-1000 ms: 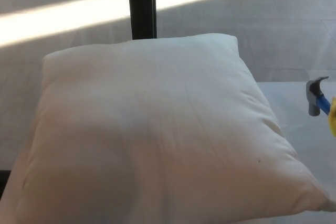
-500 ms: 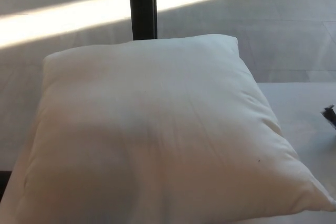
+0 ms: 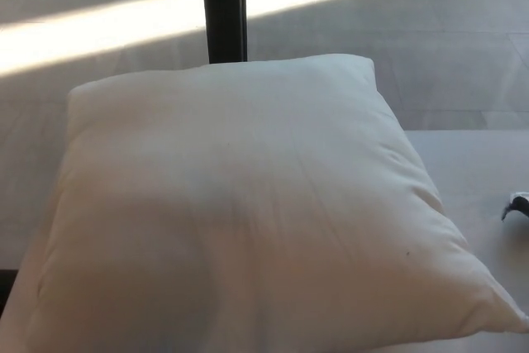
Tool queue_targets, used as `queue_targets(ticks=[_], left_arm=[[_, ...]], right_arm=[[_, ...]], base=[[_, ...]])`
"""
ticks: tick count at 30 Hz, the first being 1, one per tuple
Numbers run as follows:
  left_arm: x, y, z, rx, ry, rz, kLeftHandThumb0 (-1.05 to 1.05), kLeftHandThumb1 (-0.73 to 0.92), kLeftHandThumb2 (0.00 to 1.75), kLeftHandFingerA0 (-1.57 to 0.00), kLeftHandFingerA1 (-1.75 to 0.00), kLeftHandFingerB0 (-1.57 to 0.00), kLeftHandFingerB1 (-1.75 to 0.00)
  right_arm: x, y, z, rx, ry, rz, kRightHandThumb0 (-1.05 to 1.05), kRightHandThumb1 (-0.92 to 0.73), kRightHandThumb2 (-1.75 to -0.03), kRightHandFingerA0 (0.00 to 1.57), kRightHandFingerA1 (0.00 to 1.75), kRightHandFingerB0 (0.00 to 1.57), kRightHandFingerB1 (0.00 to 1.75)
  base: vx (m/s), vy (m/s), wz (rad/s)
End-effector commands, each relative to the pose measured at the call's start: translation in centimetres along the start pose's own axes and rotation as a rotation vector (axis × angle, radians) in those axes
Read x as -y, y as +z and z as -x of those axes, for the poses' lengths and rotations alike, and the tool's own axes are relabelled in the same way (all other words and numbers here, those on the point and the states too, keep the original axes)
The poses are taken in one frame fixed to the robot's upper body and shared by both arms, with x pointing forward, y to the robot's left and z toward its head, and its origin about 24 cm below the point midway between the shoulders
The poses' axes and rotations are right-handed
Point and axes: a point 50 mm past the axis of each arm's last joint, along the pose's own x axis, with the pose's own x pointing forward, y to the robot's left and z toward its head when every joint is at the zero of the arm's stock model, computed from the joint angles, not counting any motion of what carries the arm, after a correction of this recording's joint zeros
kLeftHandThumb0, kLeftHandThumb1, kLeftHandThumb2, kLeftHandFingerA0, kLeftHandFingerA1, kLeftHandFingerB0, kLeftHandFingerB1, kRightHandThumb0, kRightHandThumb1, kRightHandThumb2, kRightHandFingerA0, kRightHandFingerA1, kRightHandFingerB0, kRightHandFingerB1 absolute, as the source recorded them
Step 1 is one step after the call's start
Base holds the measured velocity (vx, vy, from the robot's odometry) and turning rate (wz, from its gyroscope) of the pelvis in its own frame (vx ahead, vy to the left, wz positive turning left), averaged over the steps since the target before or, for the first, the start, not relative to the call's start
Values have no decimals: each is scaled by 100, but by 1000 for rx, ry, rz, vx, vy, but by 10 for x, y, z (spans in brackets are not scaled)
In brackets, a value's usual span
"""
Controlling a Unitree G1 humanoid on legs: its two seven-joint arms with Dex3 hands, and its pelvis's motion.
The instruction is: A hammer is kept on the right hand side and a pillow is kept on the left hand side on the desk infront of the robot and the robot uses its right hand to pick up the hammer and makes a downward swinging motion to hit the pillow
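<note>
Pillow (image 3: 248,212) fills the middle of the frame on the tabletop (image 3: 475,163). Only the hammer (image 3: 517,204) head's tip shows at right edge; neither hand is visible, so fingers cannot be judged. Likely step: gripping or lifting; next, raise and swing down onto it.

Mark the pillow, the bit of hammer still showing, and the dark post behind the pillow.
pillow (image 3: 248,212): head view, middle of its top face.
hammer (image 3: 518,204): head view, curved metal tip at the right edge.
dark post (image 3: 222,7): head view, mid-shaft above the pillow.
</note>
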Motion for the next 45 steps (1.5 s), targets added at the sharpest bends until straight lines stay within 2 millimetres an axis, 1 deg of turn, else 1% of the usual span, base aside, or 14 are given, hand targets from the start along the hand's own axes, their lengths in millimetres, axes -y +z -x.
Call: queue_targets(ticks=[1,8,11,12,15,17,19,20,21,30,40,41,44,45], left_arm=[[-11,14,-1,23,38,-48,-74,82,65,-74,-54,-63,-48],[-11,16,-1,27,34,-56,-76,82,65,-73,-55,-66,-49],[-12,16,-1,25,36,-42,-75,81,65,-73,-54,-63,-48],[-14,18,-1,28,37,-61,-76,82,65,-73,-54,-62,-47],[-15,18,0,35,29,-68,-77,82,64,-73,-56,-65,-48],[-16,18,0,34,31,-68,-77,82,64,-73,-56,-65,-48],[-16,18,0,33,38,-64,-76,81,64,-74,-56,-65,-48],[-16,18,0,36,37,-63,-75,82,64,-74,-56,-64,-49],[-16,18,0,34,34,-61,-74,82,65,-71,-54,-63,-48],[-15,20,-1,33,38,-67,-74,82,65,-72,-55,-63,-49],[-16,17,0,22,35,-76,-75,82,65,-71,-53,-64,-48],[-17,17,0,16,41,-60,-75,81,65,-72,-53,-63,-47],[-16,17,0,18,44,-65,-74,81,65,-72,-53,-64,-48],[-16,17,0,16,46,-69,-74,82,64,-73,-53,-65,-47]], right_arm=[[-28,-22,54,1258,-345,512,-24,-44,-91,96,175,71,148],[-37,-36,51,1201,-222,544,-20,-50,-79,91,175,71,136],[-37,-46,48,1142,-56,506,-22,-68,-71,83,137,71,88],[-38,-48,48,1113,-13,471,-30,-72,-61,79,134,45,46],[-41,-58,42,1022,49,585,-65,-63,-95,36,71,7,45],[-42,-58,43,1025,52,583,-65,-63,-95,36,71,7,45],[-43,-58,41,913,80,563,-104,-73,-106,0,3,0,6],[-43,-56,41,869,110,526,-105,-71,-107,0,7,0,5],[-41,-54,41,823,151,474,-99,-81,-66,0,0,0,0],[-16,-35,43,660,300,141,-104,-84,-64,0,0,0,0],[36,-22,42,650,236,-87,-96,-83,-65,0,0,0,0],[43,-22,40,653,211,-114,-102,-69,-109,0,16,0,0],[71,-22,32,633,103,-178,-96,-74,-88,0,0,0,3],[80,-24,31,629,77,-206,-105,-71,-109,0,18,0,4]], base=[[0,0,0],[0,0,0],[0,0,0],[0,0,0],[0,0,0],[0,0,0],[0,0,0],[0,0,0],[0,0,0],[0,0,0],[0,0,0],[0,0,0],[0,0,0],[0,0,0]])
